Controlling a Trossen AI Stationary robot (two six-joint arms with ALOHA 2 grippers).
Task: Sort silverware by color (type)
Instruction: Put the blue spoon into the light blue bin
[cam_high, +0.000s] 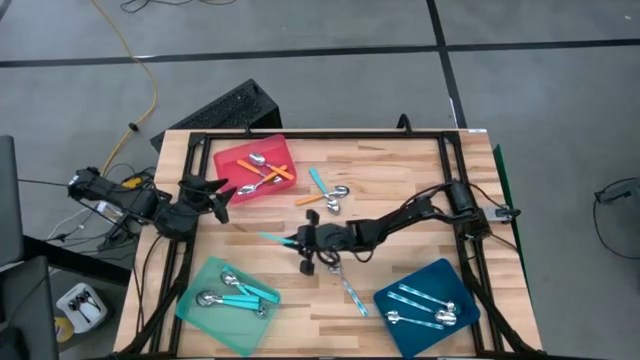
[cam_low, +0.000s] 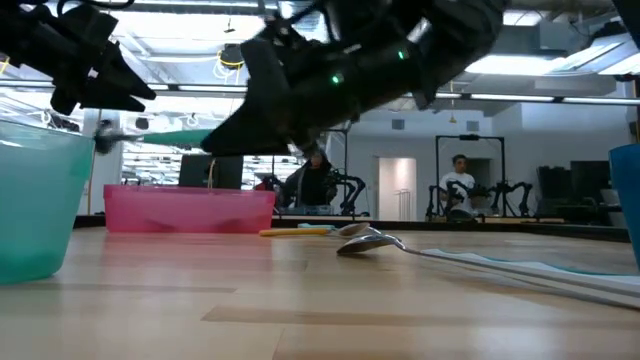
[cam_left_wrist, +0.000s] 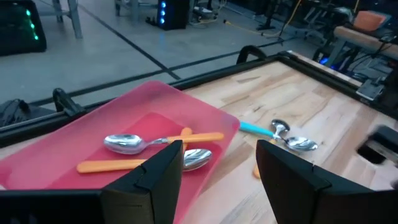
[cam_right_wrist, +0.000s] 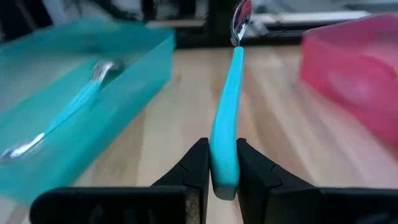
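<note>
- Your left gripper (cam_high: 222, 190) hangs over the tabletop's (cam_high: 400, 165) left edge, just beside the red tray (cam_high: 228, 158); its jaws stand apart with nothing between them.
- That red tray, smooth translucent plastic near the far-left corner, holds orange-handled spoons (cam_high: 268, 176) with shiny metal bowls.
- At the near-left corner you have the mint-green tray (cam_high: 195, 300), with turquoise-handled spoons (cam_high: 238, 297) lying in it.
- Your right gripper (cam_high: 292, 241) sits over the middle of the tabletop, jaws clamped on the end of a flat turquoise spoon (cam_right_wrist: 227, 106), held clear of the wood and pointing toward the left edge.
- Loose spoons (cam_high: 330, 195) lie on the pale planks near the far-edge middle: one orange and one turquoise.
- A pale blue patterned spoon (cam_high: 349, 290) rests near the near edge.
- The dark-blue tray (cam_high: 400, 290) at the near-right corner holds more patterned spoons (cam_high: 425, 308).
</note>
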